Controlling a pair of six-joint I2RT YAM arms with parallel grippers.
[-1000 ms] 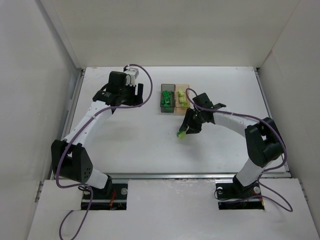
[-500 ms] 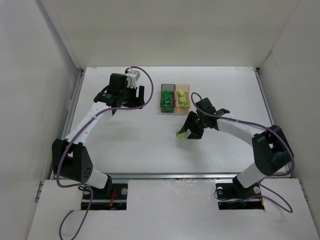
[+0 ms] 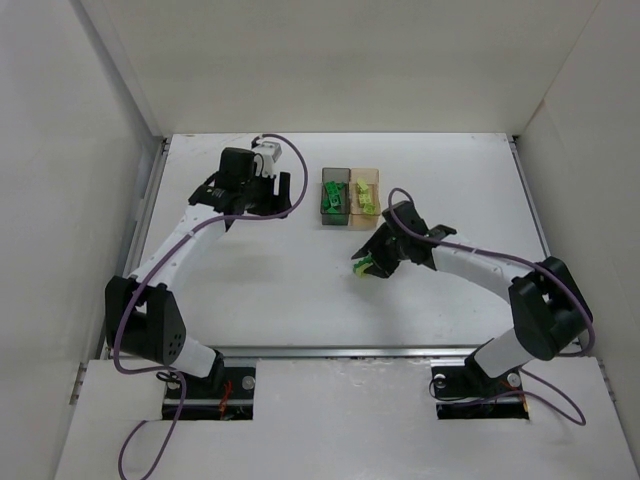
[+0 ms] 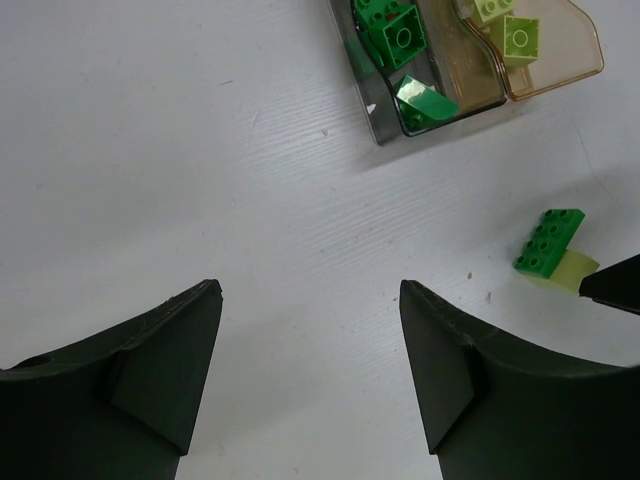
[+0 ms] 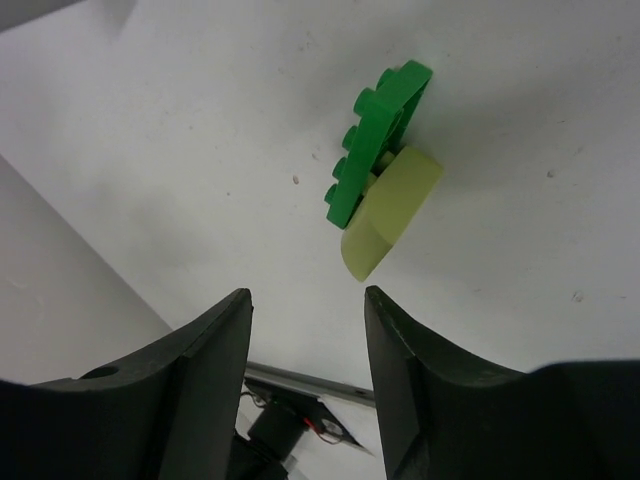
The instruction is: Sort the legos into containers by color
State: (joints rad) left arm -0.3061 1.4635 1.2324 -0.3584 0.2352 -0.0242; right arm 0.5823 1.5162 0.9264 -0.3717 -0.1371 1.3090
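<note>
A dark green brick (image 5: 380, 140) stuck to a pale yellow-green piece (image 5: 390, 215) lies on the white table; the pair (image 3: 364, 266) sits below the containers. My right gripper (image 5: 308, 295) is open and empty, with its fingertips just short of the pair (image 3: 374, 258). The smoky grey box (image 3: 335, 213) holds dark green bricks. The tan box (image 3: 374, 180) joined to its right holds pale yellow-green ones. My left gripper (image 4: 310, 290) (image 3: 284, 192) is open and empty over bare table, left of the boxes. Its view shows the grey box (image 4: 375, 125), the tan box (image 4: 575, 50) and the pair (image 4: 549, 243).
White walls enclose the table on the left, back and right. A metal rail (image 3: 340, 351) runs along the near edge. Purple cables loop off both arms.
My right gripper has turned on the spot near the brick pair, which has stayed in place. The left arm has barely shifted.
</note>
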